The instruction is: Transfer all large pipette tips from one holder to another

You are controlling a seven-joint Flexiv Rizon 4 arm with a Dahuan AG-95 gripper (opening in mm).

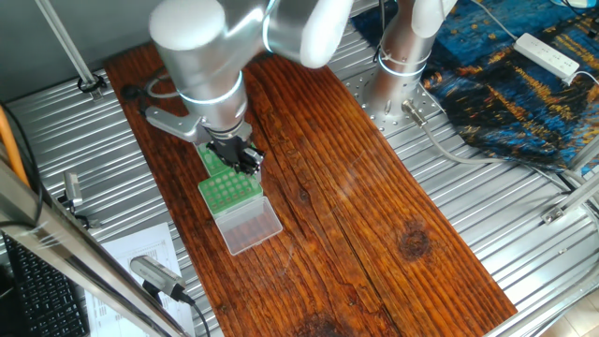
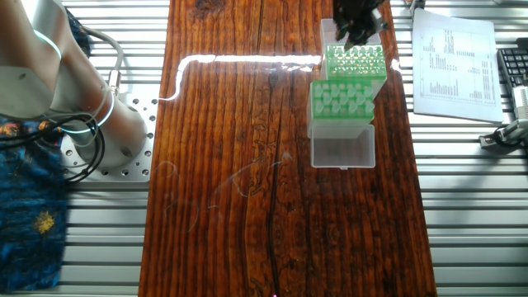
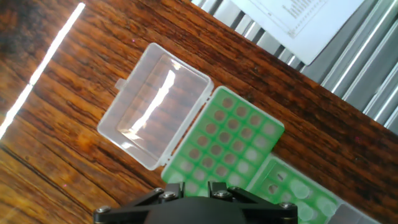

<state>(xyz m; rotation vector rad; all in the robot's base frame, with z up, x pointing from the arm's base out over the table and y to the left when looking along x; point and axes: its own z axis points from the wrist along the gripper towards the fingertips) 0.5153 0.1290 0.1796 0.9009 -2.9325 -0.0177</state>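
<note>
Two green holders stand end to end on the wooden board. The one (image 3: 219, 134) (image 2: 345, 101) (image 1: 230, 191) hinged to an open clear lid (image 3: 155, 112) carries pale-green large pipette tips (image 3: 252, 154), wide ends up, in some of its holes. The second holder (image 2: 355, 60) (image 3: 297, 194) adjoins it and also shows pale round ends. My gripper (image 2: 358, 31) (image 1: 246, 159) hovers just above the second holder. Only the black finger mounts (image 3: 173, 188) show in the hand view; the fingertips are hidden, and no tip is visible between them.
The clear lid (image 2: 342, 150) (image 1: 249, 225) lies flat on the board beyond the first holder. A printed sheet (image 2: 454, 62) lies on the metal table beside the board. My arm's base (image 2: 115, 136) stands at the board's other side, with patterned cloth (image 1: 524, 75) nearby.
</note>
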